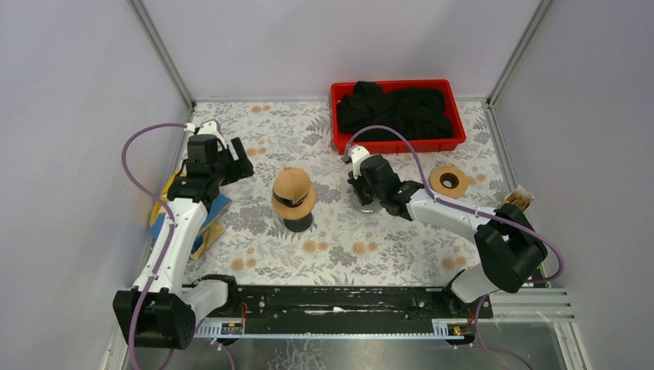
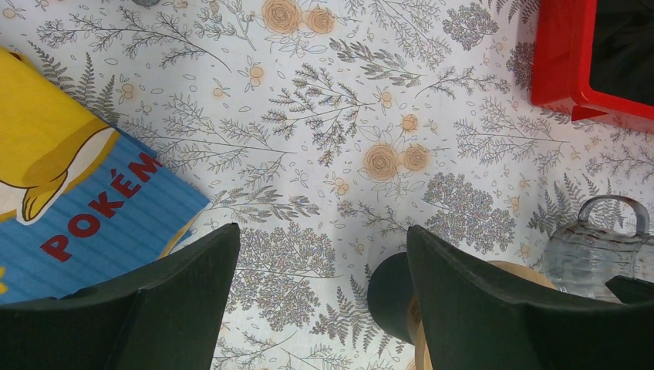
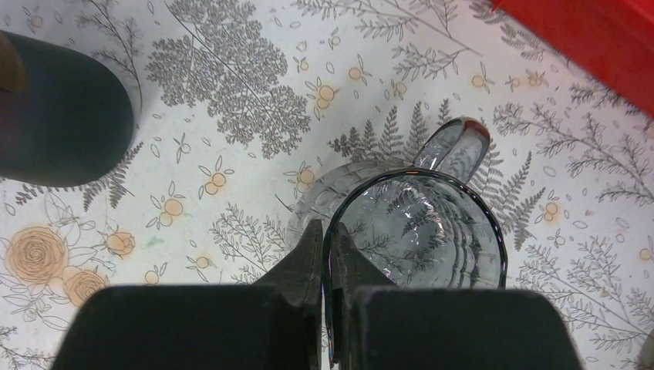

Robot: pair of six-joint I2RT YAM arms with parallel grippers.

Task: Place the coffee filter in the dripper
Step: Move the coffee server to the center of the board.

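The floral table cloth (image 1: pixel 254 231) lies between plain grey walls. On it, the right gripper (image 3: pixel 328 239) is pinched together on the rim of the glass dripper (image 3: pixel 432 231), with one finger inside the wall and one outside. The dripper stands upright directly under it and looks empty.

To that gripper's left, near but not touching, the brown coffee filter (image 1: pixel 292 190) sits point-up over a black stand (image 1: pixel 298 224). It may be one filter or a nested stack; the top view is too coarse to tell.

Farther left, the left gripper (image 2: pixel 322 235) hangs over bare cloth with its jaws wide apart and nothing in them. The filter is off to its right.

The task seems barely begun: the dripper is steadied, but the filter is not yet lifted or seated.
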